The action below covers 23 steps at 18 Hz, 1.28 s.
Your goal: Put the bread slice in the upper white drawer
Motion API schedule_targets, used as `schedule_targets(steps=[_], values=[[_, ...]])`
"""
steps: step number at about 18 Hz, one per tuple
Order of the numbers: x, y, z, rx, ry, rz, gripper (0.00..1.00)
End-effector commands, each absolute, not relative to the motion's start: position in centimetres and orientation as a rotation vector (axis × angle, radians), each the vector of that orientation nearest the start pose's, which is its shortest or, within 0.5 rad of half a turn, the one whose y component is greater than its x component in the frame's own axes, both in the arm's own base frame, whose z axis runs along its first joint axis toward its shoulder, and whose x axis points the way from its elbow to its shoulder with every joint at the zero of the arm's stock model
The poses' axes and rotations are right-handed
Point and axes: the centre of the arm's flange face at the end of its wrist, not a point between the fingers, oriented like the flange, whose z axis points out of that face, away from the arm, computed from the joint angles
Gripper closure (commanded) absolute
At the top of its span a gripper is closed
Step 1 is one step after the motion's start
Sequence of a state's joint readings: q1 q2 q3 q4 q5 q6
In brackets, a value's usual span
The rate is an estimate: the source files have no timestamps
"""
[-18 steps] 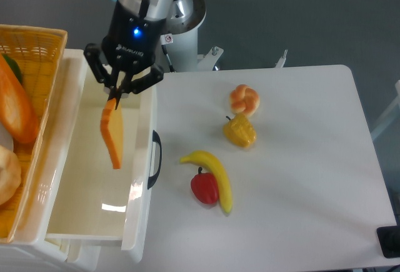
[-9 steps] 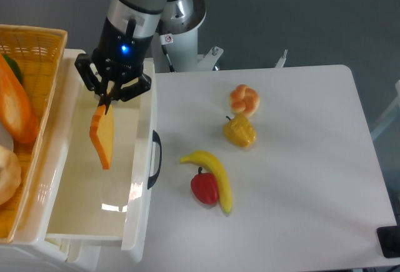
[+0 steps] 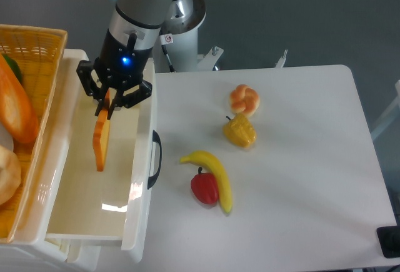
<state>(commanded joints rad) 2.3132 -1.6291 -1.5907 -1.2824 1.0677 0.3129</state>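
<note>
The arm's black two-finger gripper [image 3: 110,102] begins to open around the top edge of the flat tan bread slice with orange-brown crust [image 3: 100,144], which hangs edge-on straight below the fingers, above the floor of the open glossy white plastic drawer [image 3: 141,159] with its black curved handle [image 3: 156,159]. Carrying and lowering look done; release has begun, judging by the fingers opening around the slice. Compared with half a second ago, the slice has swung more vertical and sits slightly lower.
</note>
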Motion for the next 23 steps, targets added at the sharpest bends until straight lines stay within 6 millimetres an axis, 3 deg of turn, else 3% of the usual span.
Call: schedule_targets(steps=[3, 9, 12, 14, 16, 19, 21, 23], values=[[-22.6, 51.4, 49.2, -2.629, -0.495, -0.451, 0.42], [-23.5, 51.1, 50.3, -2.61, -0.488, -0.423, 0.39], [-25.9, 49.9, 51.0, -2.587, -0.517, -0.387, 0.39], [-27.9, 48.7, 50.8, -2.6, -0.547, -0.334, 0.26], [-30.2, 47.5, 50.6, -2.626, -0.581, -0.26, 0.24], [-33.2, 46.0, 50.9, -2.596, -0.641, -0.22, 0.12], [-35.6, 45.4, 50.0, -2.59, -0.666, -0.21, 0.07], [-36.4, 45.6, 49.6, -2.598, -0.638, -0.203, 0.03]])
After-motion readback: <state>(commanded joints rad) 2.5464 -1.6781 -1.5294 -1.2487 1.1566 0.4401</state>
